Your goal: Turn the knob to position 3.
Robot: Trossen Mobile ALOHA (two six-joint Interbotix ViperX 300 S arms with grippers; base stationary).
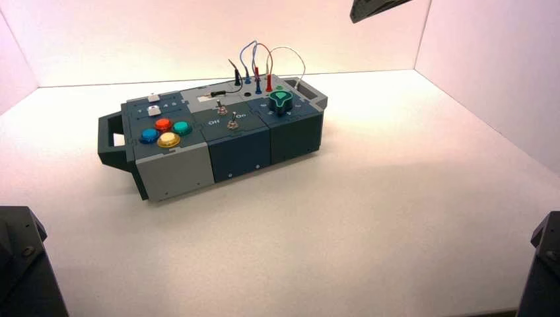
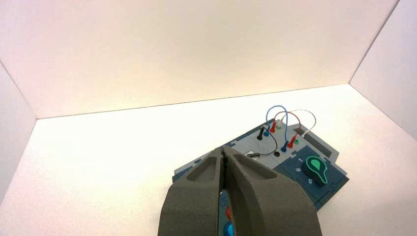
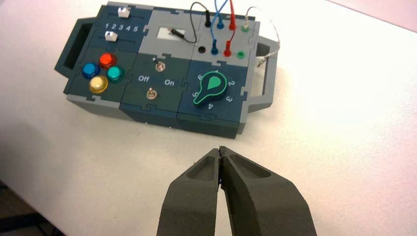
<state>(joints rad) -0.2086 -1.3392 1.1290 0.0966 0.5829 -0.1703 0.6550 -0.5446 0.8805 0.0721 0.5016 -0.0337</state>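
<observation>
Pale walls surround a light bench (image 1: 396,218) on which a long box (image 1: 238,155) with dark blue and gray panels stands at a slant. The knob (image 3: 212,87), dark green with a lighter teal top, is on a blue panel at the box's right end, nearest the robot. Numerals ring it; its pointed tip is directed toward the side with 4 and 5, away from 3.

At the box's left end are two white sliders (image 3: 111,36), one above the other, with four round push buttons (image 3: 107,60) in red, blue, teal and yellow on the robot's side of them. Two metal toggle switches (image 3: 160,66) stand near the words "Off" and "On" in the box's middle. Black, blue, red and white wires (image 3: 192,24) rise from its far right part.

The left end effector (image 2: 223,150) is above the bench, well apart from the box's knob panel. The right end effector (image 3: 221,150) is also over the bench, away from the box. Both are closed, fingertips together, holding nothing. Near the top edge of the high view, beyond the box, a dark piece (image 1: 376,8) shows; what it belongs to is unclear.
</observation>
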